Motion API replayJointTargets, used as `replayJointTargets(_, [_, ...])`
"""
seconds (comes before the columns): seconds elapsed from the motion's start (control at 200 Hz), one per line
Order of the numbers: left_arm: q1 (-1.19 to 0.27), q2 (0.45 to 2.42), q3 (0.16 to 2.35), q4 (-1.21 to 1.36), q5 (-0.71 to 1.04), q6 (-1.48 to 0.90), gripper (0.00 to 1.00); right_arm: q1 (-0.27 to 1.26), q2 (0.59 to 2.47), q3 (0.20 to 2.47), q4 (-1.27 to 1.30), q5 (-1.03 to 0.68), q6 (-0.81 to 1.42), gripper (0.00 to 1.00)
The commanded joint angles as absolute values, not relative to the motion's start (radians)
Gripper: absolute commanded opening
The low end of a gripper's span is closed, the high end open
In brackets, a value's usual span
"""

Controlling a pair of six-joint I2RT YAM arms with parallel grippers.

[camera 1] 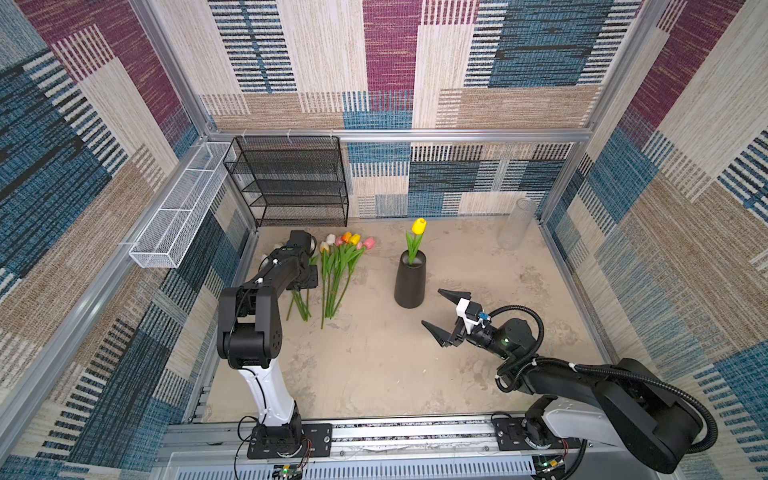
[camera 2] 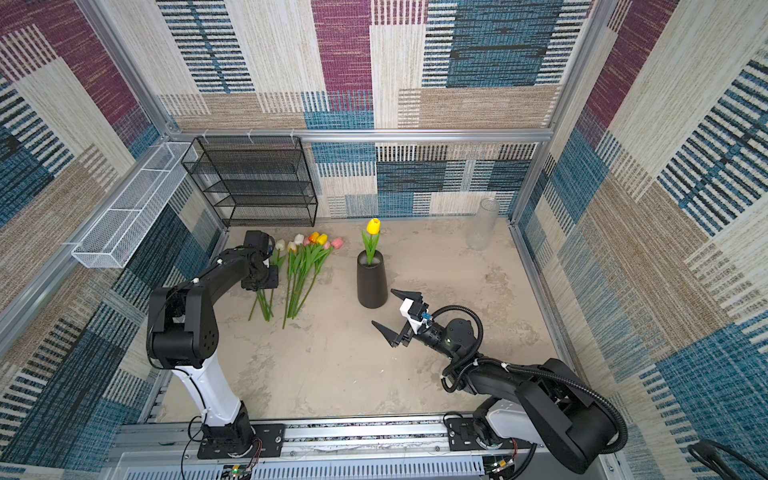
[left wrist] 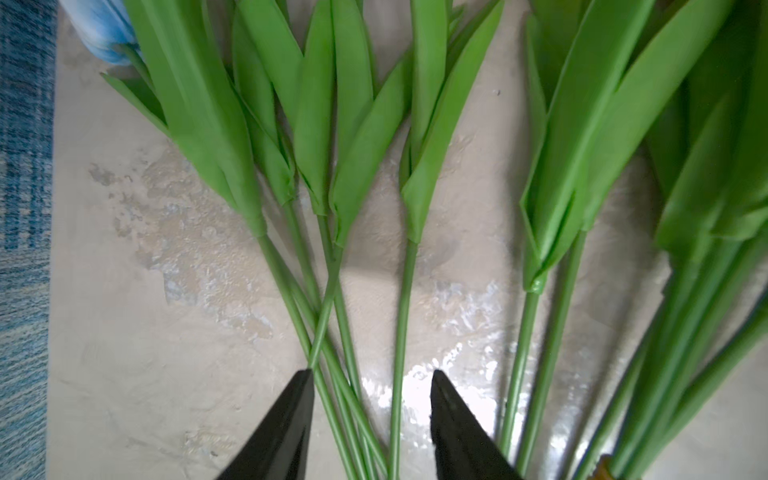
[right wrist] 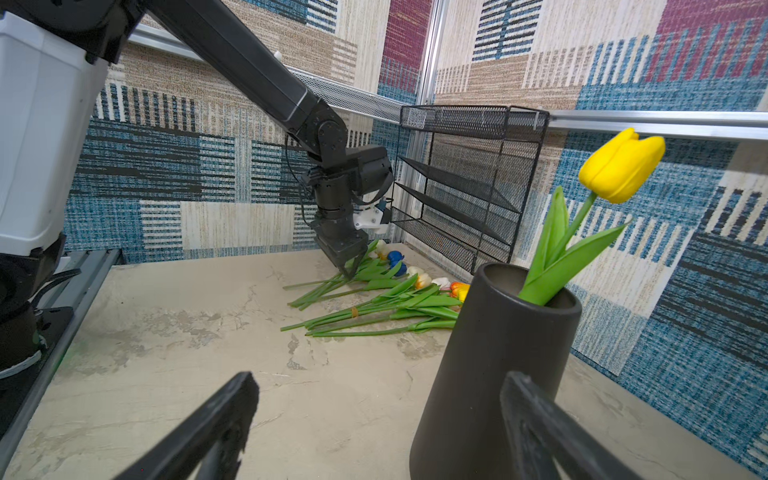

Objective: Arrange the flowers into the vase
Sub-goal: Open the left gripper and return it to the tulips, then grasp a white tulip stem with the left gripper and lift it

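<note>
Both top views: dark tapered vase [camera 1: 410,286] upright near the middle of the table [camera 1: 374,374], holding one yellow tulip [camera 1: 418,225]. The remaining flowers [camera 1: 338,270] lie flat in two loose groups to its left, well apart from it, heads toward the black mesh rack [camera 1: 291,183]. Progress, as judged: one stem placed, nearly the whole lot outstanding. The right gripper [camera 1: 432,306] has its jaws spread wide and carries nothing, near the vase foot; the left arm's wrist hides its own tool here. A clear glass cylinder [camera 1: 517,224] stands in the far corner. No lettering legible. Left wrist view: the left gripper [left wrist: 372,374] has its jaws partly spread and straddles several green stems [left wrist: 401,316] lying on the table, with nothing pinched. A blue head [left wrist: 102,33] shows at the frame edge. No label. Right wrist view: right gripper [right wrist: 379,378] wide apart and unloaded, the vase [right wrist: 494,365] just beyond one finger, the yellow tulip leaning on its rim. The left gripper [right wrist: 347,266] points tips-down into the farther group; a tan band [right wrist: 354,311] seems to bind the nearer one. No brand or writing readable.
</note>
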State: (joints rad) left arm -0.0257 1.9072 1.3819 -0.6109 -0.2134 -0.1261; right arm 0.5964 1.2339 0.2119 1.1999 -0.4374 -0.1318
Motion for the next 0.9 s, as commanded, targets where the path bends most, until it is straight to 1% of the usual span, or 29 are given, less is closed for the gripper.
replayJointTargets(0.0, [-0.027,1.953,1.426,-0.667,-0.208,-0.097,0.41,0.599,1.234,0.222,1.236,-0.445,-0.118,0.95])
replayJointTargets(0.02, [-0.026,1.962,1.433,-0.667,-0.205,-0.096,0.38,0.598,1.234,0.222,1.235,-0.446,-0.118,0.95])
replayJointTargets(0.05, [-0.028,1.975,1.443,-0.670,-0.197,-0.093,0.36,0.599,1.232,0.222,1.235,-0.446,-0.118,0.95])
replayJointTargets(0.08, [-0.030,1.989,1.457,-0.678,-0.190,-0.090,0.31,0.598,1.232,0.222,1.234,-0.446,-0.118,0.95])
replayJointTargets(0.1, [-0.033,1.999,1.467,-0.683,-0.191,-0.088,0.30,0.599,1.232,0.222,1.232,-0.446,-0.119,0.95])
replayJointTargets(0.14, [-0.038,2.017,1.482,-0.692,-0.193,-0.081,0.30,0.599,1.232,0.224,1.229,-0.444,-0.120,0.95])
replayJointTargets(0.21, [-0.043,2.050,1.509,-0.701,-0.193,-0.069,0.35,0.600,1.233,0.224,1.227,-0.445,-0.123,0.95])
replayJointTargets(0.275, [-0.045,2.085,1.542,-0.725,-0.202,-0.071,0.36,0.599,1.232,0.222,1.232,-0.444,-0.122,0.95])
replayJointTargets(0.461, [-0.045,2.150,1.606,-0.749,-0.198,-0.069,0.35,0.598,1.228,0.221,1.236,-0.444,-0.123,0.95])
replayJointTargets(0.591, [-0.045,2.178,1.632,-0.765,-0.201,-0.072,0.30,0.598,1.222,0.218,1.236,-0.443,-0.125,0.95])
replayJointTargets(0.611, [-0.044,2.180,1.632,-0.765,-0.201,-0.073,0.28,0.599,1.221,0.218,1.235,-0.443,-0.126,0.95])
replayJointTargets(0.626, [-0.046,2.181,1.632,-0.766,-0.200,-0.072,0.24,0.599,1.220,0.218,1.233,-0.443,-0.126,0.95])
replayJointTargets(0.666, [-0.045,2.183,1.631,-0.766,-0.202,-0.073,0.18,0.599,1.220,0.218,1.232,-0.442,-0.126,0.94])
replayJointTargets(0.816, [-0.044,2.176,1.622,-0.768,-0.194,-0.081,0.02,0.600,1.218,0.216,1.232,-0.443,-0.126,0.95])
replayJointTargets(0.836, [-0.045,2.173,1.620,-0.768,-0.191,-0.082,0.00,0.599,1.218,0.216,1.232,-0.443,-0.126,0.94])
replayJointTargets(0.891, [-0.045,2.161,1.615,-0.768,-0.180,-0.088,0.00,0.599,1.216,0.216,1.233,-0.442,-0.126,0.95])
